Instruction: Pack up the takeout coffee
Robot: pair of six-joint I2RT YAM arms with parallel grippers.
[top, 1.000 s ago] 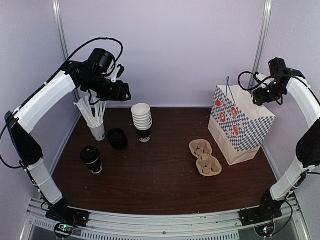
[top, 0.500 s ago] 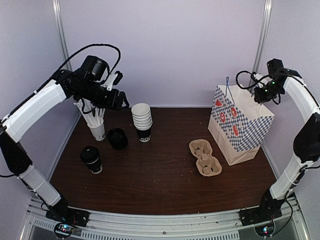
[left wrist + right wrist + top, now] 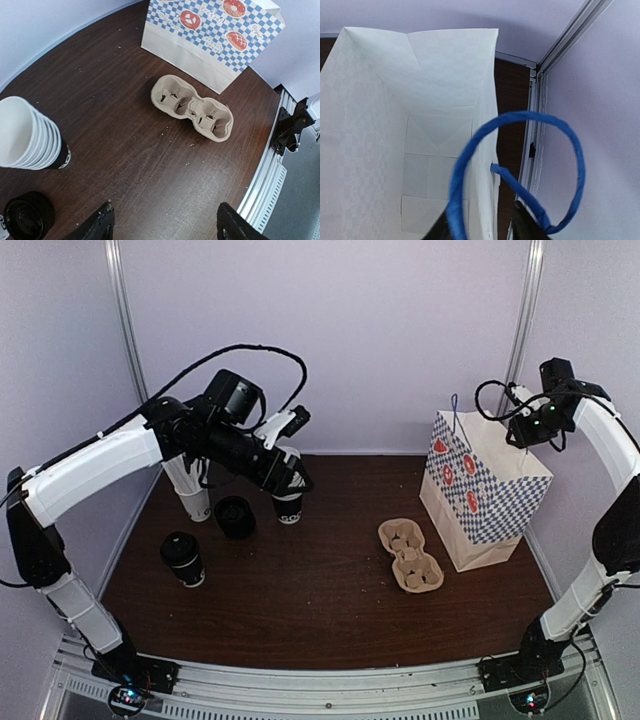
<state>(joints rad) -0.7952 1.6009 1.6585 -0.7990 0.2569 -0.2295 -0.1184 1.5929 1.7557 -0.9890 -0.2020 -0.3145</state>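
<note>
Black-fingered and spread wide with nothing between its jaws, the left gripper (image 3: 165, 226) hangs above the dark wood-grain table (image 3: 125, 165), by the stack of white cups (image 3: 27, 132). Its camera looks across to the pulp cup carrier (image 3: 192, 107) and the checked paper bag (image 3: 210, 30). That open, empty stance suits an arm about to pick something up, not one carrying anything. Across the table the right gripper (image 3: 480, 226) sits at the mouth of the bag, only its fingertips showing at the bottom of its own view, with one strand of the blue handle (image 3: 520, 117) running down between them; whether they pinch that strand or merely straddle it I cannot tell. Its place there reads as working at the handle; the bag stands upright and open by itself, for the white interior shows right down to the folded floor with nothing inside. The takeout coffee (image 3: 182, 558), black dome lid on, stands upright toward the table's front left, nearer the arm bases than the left gripper and well apart from carrier and bag, touched by neither arm. Judged from this, packing has not begun: the left arm most likely has to drop down to that cup before anything goes into the bag.
</note>
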